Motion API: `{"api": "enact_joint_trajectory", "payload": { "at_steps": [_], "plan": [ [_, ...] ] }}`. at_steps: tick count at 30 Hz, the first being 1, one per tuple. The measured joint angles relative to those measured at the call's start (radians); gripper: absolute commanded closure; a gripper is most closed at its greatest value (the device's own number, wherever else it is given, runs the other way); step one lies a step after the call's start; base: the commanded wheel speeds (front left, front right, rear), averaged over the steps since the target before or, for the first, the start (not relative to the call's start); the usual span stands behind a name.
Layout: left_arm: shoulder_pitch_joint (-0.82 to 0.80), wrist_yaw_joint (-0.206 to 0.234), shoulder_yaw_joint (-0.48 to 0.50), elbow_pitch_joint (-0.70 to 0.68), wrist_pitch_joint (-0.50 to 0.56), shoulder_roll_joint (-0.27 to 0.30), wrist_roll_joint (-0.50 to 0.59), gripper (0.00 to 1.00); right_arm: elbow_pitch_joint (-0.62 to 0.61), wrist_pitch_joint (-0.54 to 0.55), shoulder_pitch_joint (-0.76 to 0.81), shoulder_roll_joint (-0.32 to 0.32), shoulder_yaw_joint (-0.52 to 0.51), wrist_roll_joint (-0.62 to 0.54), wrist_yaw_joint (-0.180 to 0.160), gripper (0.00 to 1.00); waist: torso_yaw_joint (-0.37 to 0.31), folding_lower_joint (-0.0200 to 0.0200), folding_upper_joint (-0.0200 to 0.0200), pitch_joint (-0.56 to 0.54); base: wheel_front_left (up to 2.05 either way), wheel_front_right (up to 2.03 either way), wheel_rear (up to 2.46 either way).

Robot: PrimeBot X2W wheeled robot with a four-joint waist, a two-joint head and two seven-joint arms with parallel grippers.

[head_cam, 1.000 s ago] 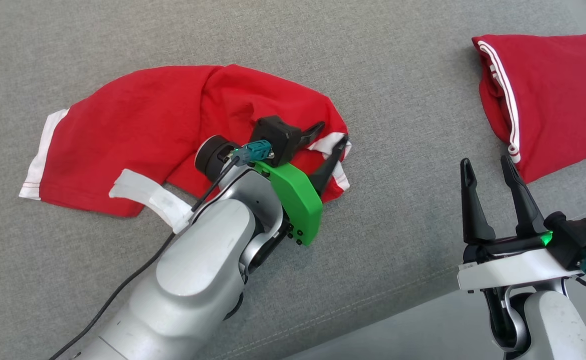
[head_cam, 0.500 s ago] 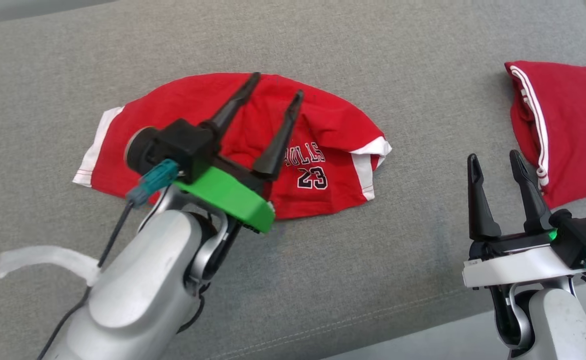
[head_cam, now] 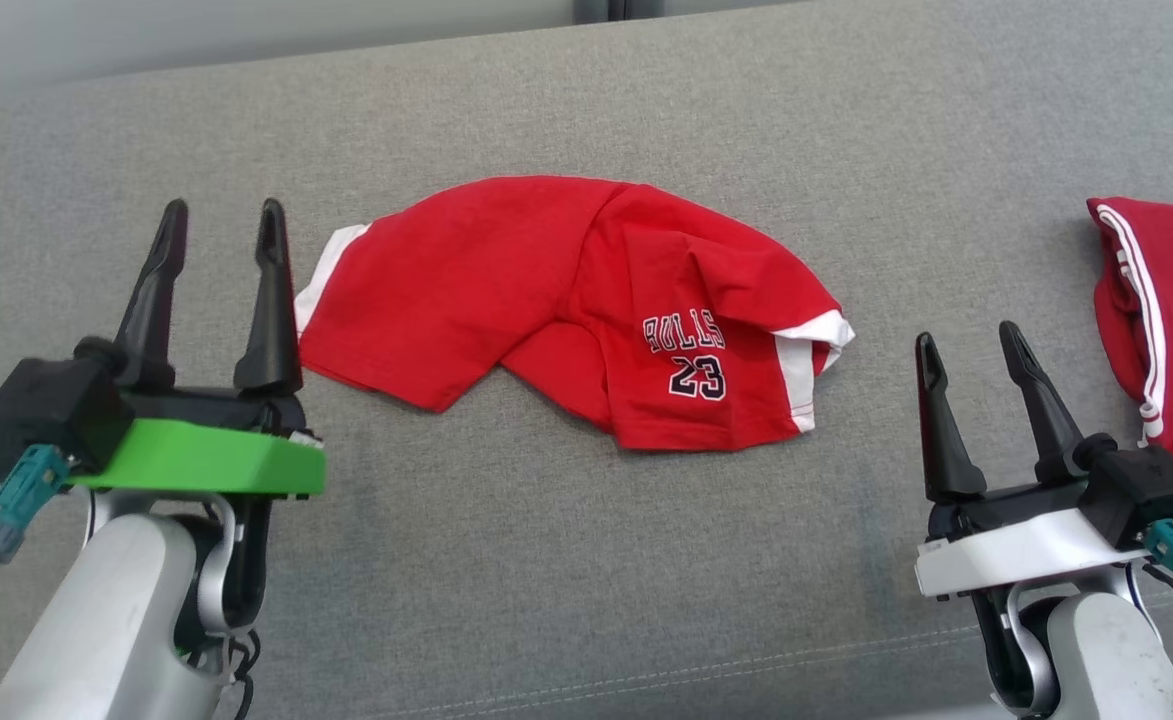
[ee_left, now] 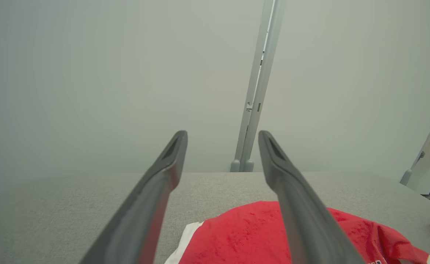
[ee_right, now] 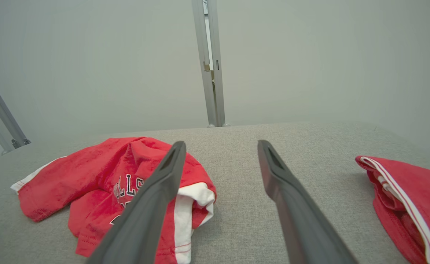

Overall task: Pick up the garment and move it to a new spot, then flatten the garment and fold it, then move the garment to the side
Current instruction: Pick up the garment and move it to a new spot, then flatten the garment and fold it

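- The garment (head_cam: 566,300), red shorts with white hems and a "BULLS 23" print, lies rumpled on the grey cushion (head_cam: 586,560). It is ahead of both pairs of fingers and between them, nearer the left pair.
- The left fingers (head_cam: 271,310) stand apart and hold nothing. The white hem (head_cam: 331,255) of one leg lies just beside their inner tip. In the left wrist view the cloth (ee_left: 244,234) sits below and to the right of them (ee_left: 160,183).
- The right fingers (head_cam: 938,430) are also spread and empty. The printed leg's white trim (head_cam: 816,340) is near them, ahead and to their left.
- It looks like a thin, light knit. It should be limp and drape from any pinch, so it is neither fragile nor likely to slip.
- The best holds are probably the doubled hems: the left fingers on the near white hem and the right fingers on the printed leg's trim. A pinch mid-panel would likely bunch several layers.
- A second red garment (head_cam: 1171,320) lies to the right of the right fingers, well apart from the shorts.
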Motion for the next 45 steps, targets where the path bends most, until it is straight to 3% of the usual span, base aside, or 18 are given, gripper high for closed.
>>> {"api": "enact_joint_trajectory", "payload": {
  "at_steps": [10, 21, 26, 45],
  "plan": [
    [0.207, 0.003, 0.131, -0.036, -0.013, 0.013, 0.069, 0.00, 0.014, 0.016, 0.045, -0.016, 0.016, -0.001, 0.000, 0.00, 0.034, 0.0000, 0.0000, -0.068, 0.00, 0.00, 0.00],
    [0.382, -0.050, 0.208, -0.031, -0.013, -0.032, 0.175, 0.00, 0.007, 0.036, 0.115, -0.015, 0.012, -0.001, 0.000, 0.00, 0.049, 0.0000, 0.0000, -0.131, 0.00, 0.00, 0.00],
    [0.422, -0.060, 0.204, -0.018, -0.013, -0.032, 0.220, 0.00, 0.000, 0.043, 0.129, -0.013, 0.005, 0.000, 0.000, 0.00, 0.048, 0.0000, 0.0000, -0.142, 0.00, 0.00, 0.00],
    [0.428, -0.079, 0.188, 0.016, -0.014, -0.058, 0.233, 0.00, -0.023, 0.053, 0.151, -0.006, -0.010, 0.000, 0.000, 0.00, 0.064, 0.0000, 0.0000, -0.149, 0.00, 0.00, 0.00]
  ]
}}
